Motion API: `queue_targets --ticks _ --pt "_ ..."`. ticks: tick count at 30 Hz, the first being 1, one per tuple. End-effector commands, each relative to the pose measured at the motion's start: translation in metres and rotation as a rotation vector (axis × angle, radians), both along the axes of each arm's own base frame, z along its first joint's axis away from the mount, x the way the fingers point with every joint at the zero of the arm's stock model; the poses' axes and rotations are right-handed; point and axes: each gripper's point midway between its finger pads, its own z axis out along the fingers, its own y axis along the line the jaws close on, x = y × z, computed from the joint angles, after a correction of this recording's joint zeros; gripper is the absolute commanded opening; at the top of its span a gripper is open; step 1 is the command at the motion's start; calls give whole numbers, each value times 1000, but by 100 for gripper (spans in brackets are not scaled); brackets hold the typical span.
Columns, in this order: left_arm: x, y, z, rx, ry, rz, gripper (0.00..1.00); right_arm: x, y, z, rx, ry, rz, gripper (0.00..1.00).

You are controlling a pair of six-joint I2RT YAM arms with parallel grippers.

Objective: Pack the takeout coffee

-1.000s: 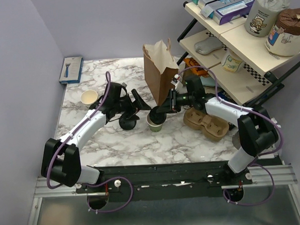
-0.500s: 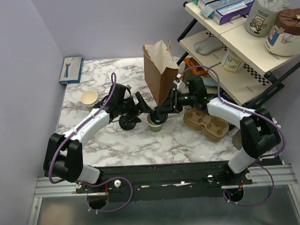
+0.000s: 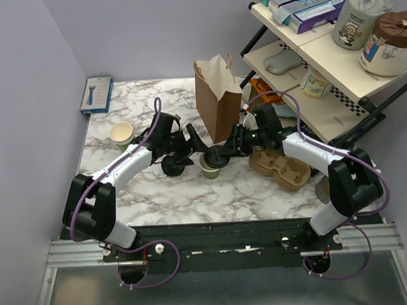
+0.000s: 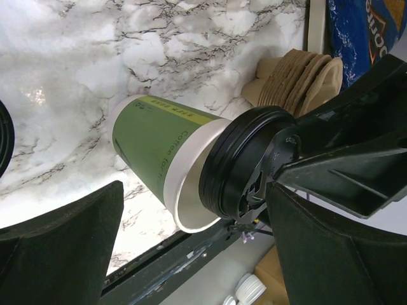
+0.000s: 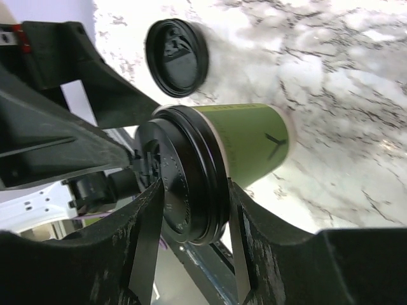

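right gripper [image 5: 193, 188] low, pinching lid [image 5: 183, 198] at cup [image 5: 254, 143] rim

A robot test lab staged as a coffee counter. Two robot arms, one on the left [image 3: 120, 171] and one on the right [image 3: 311, 151], are bolted to a metal rail [image 3: 221, 245] at the edge of a marble-patterned table [image 3: 219, 192]. Plain lilac partition walls [image 3: 25, 99] box it in. Props include a green paper cup [image 3: 209, 169], a brown paper bag [image 3: 216, 91], a pulp cup tray [image 3: 282, 166], and a folding shelf [image 3: 335, 66] of boxes [image 3: 305, 6] and tubs [image 3: 356, 17].
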Motion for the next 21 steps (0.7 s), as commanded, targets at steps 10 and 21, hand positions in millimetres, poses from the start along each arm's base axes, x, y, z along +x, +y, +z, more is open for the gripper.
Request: queue_targets --ticks 10,21 --pt "6 -24 12 -105 -13 -58 99 1 1 3 -1 2 41 52" --pt "5 -25 3 -79 17 -64 96 -8 4 -12 -67 33 69 53"
